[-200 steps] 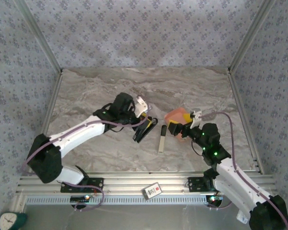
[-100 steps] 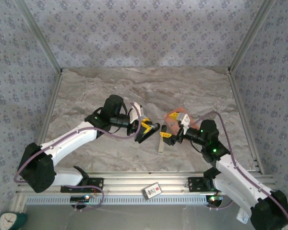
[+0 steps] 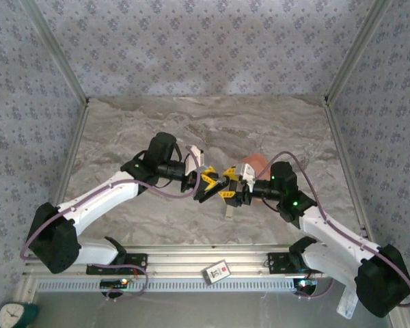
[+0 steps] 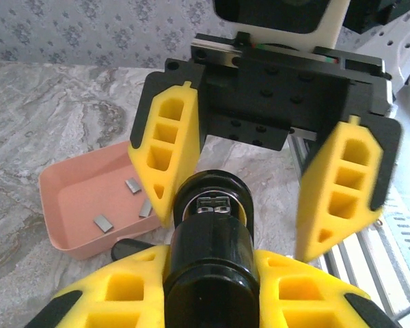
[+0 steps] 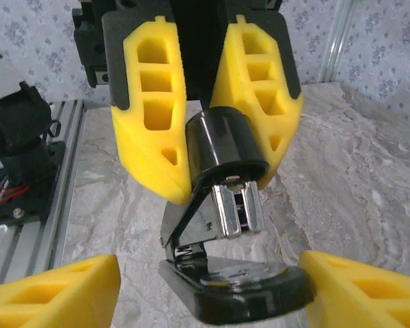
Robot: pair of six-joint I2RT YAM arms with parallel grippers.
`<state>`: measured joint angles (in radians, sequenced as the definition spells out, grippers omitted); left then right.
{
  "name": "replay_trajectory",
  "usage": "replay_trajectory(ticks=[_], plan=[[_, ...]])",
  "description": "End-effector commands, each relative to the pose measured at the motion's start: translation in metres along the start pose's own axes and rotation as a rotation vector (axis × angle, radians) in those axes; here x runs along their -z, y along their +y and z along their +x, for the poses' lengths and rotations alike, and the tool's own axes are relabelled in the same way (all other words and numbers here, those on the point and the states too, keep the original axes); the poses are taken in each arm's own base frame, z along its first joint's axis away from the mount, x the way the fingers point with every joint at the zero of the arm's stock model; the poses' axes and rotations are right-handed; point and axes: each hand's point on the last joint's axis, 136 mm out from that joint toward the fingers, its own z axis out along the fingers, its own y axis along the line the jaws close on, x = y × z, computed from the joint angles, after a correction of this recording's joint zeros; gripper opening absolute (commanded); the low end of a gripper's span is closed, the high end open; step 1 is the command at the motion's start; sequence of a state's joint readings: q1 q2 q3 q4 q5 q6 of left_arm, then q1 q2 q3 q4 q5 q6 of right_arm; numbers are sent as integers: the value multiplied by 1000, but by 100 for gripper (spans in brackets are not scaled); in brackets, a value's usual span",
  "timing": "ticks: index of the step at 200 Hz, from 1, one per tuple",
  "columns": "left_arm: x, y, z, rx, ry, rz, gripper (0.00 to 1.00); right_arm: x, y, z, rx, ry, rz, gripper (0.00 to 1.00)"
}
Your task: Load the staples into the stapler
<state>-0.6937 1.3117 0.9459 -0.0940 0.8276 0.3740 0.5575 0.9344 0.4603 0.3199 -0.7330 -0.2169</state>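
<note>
My right arm has closed in on the left over the last second.

Top view: my right jaws were out by the pink tray (image 3: 254, 164), spread full. Now they sit nose to nose with my left jaws over the middle of the marbled surface (image 3: 157, 123), and they are narrowing. The stapler (image 3: 216, 183) is between them, off the surface, clamped in the left jaws. Tray is at 1 o'clock of the meeting point. A pale flat strip (image 3: 227, 210) lies at 6 o'clock; can't tell what it is. Reads as a second grip coming on to open the stapler. Loading not started.

Left wrist: left jaws tight on the glossy black rounded body. The right jaws' ribbed yellow fingers (image 4: 165, 147) straddle it at 10 and 3 o'clock, gaps both sides. Tray at 9 o'clock: matte pink, square walls, a few short grey staples (image 4: 102, 222) loose inside.

Right wrist: my right fingers (image 5: 55, 294) at 7 and 5 o'clock, apart, rounded black base between them. Chrome magazine (image 5: 236, 208) juts from the head, which looks hinged up off the base.
</note>
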Motion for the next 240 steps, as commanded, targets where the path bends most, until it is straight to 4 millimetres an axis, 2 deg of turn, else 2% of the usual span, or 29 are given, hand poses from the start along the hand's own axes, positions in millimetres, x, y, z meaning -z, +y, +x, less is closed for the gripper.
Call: replay_trajectory(ticks=[1, 38, 60, 80, 111, 166, 240], plan=[[8, -4, -33, -82, -84, 25, 0, -3, 9, -20, 43, -50, -62, 58], [10, -7, -34, -78, -86, 33, 0, -6, 5, -20, 35, -44, -53, 47], [12, -8, -36, -77, -91, 28, 0, -7, 0, -21, 27, -41, -29, 36], [16, -9, -40, -79, -101, 20, 0, -6, -7, -11, 14, -28, 8, 30], [31, -7, -56, -77, -145, -14, 0, -1, -19, 18, -54, -13, 70, 29], [74, -3, -96, -75, -271, -114, 0, 3, -29, 63, -167, 6, 156, 28], [114, 15, -140, -63, -426, -299, 0, -5, -29, 81, -181, 73, 171, 29]])
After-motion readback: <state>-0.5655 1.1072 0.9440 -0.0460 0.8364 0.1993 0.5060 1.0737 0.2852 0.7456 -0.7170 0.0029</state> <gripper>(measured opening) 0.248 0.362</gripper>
